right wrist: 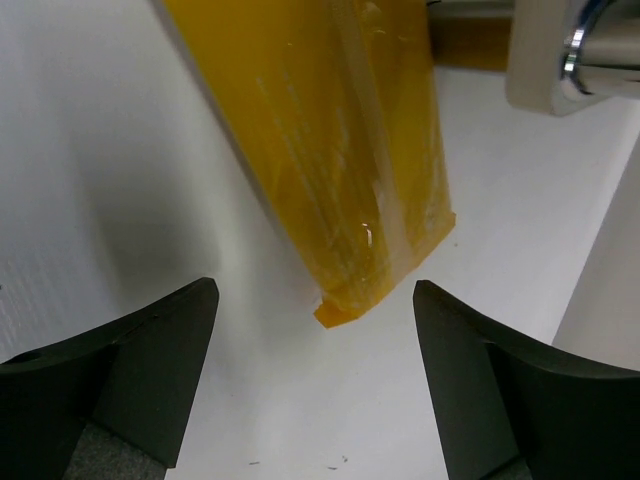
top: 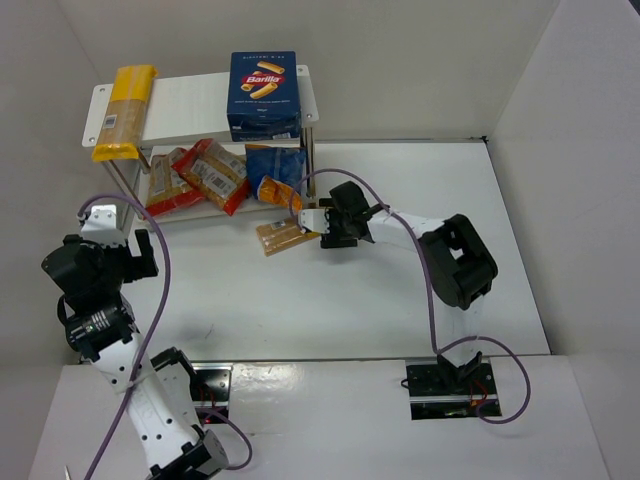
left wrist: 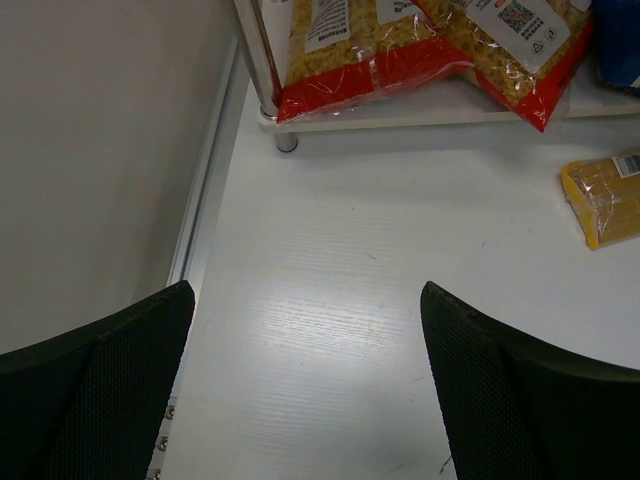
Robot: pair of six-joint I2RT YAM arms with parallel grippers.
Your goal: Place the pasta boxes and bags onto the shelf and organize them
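Observation:
The white shelf (top: 190, 95) stands at the back left. Its top board holds a yellow spaghetti bag (top: 125, 110) at the left and the dark blue Barilla box (top: 264, 95) at the right. Its lower board holds two red-orange bags (top: 170, 185) (top: 215, 175) and a blue bag (top: 275, 165). A second yellow spaghetti bag (top: 283, 238) lies on the table in front of the shelf. My right gripper (top: 319, 229) is open at its right end; in the right wrist view the bag's end (right wrist: 345, 160) lies just beyond my open gripper (right wrist: 315, 300). My left gripper (top: 120, 240) is open and empty.
In the left wrist view my open gripper (left wrist: 307, 290) hovers over bare table beside the left wall, with the shelf's front leg (left wrist: 268, 80), the red-orange bags (left wrist: 370, 50) and the table bag's end (left wrist: 605, 195) ahead. A shelf leg (right wrist: 600, 60) stands close to the right gripper.

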